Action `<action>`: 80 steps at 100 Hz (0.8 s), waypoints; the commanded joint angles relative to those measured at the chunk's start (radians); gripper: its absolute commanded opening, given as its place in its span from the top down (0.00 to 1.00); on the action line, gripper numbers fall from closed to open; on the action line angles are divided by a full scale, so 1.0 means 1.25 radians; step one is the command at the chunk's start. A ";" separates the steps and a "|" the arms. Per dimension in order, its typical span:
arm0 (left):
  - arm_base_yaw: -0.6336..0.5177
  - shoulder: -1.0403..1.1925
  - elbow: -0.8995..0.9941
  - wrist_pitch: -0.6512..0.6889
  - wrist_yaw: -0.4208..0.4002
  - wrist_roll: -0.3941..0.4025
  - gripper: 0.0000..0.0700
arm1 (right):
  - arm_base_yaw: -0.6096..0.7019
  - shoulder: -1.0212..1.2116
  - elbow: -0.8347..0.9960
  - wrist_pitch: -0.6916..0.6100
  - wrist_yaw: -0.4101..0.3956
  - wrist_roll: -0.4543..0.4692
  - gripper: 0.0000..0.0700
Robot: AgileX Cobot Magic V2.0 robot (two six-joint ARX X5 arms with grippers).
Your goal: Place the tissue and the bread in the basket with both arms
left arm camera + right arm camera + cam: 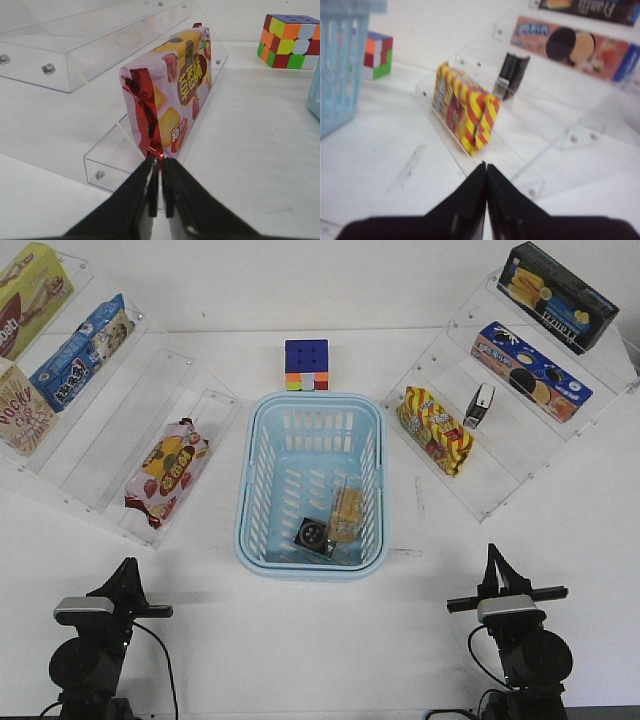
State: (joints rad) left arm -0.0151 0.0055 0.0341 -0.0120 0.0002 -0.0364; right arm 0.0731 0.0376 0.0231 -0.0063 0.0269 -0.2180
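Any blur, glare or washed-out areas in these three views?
Front view: sharp, evenly lit; the white table is bright, shadows faint. Left wrist view: crisp, with glare on the clear shelf. Right wrist view: soft throughout, the striped bag and cookie box blurred.

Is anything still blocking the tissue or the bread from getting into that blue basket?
Nothing visible does: the tissue and the bread already lie inside the basket. Both grippers, left and right, sit shut and empty, apart from it.

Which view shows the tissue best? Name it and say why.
Front view: the tissue lies in the basket beside the bread, seen from above. Neither wrist view shows it; each catches only a sliver of basket.
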 commanded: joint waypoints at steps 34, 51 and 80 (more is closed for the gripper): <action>0.002 -0.002 -0.016 0.010 0.001 0.007 1.00 | -0.016 -0.029 -0.009 -0.094 0.006 0.111 1.00; 0.002 -0.002 -0.016 0.010 0.001 0.007 1.00 | -0.016 -0.029 -0.009 -0.079 0.005 0.112 1.00; 0.002 -0.002 -0.016 0.010 0.001 0.007 1.00 | -0.016 -0.029 -0.009 -0.079 0.005 0.112 1.00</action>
State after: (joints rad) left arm -0.0151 0.0055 0.0341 -0.0105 -0.0002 -0.0364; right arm 0.0521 0.0025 0.0143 -0.1173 0.0307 -0.0956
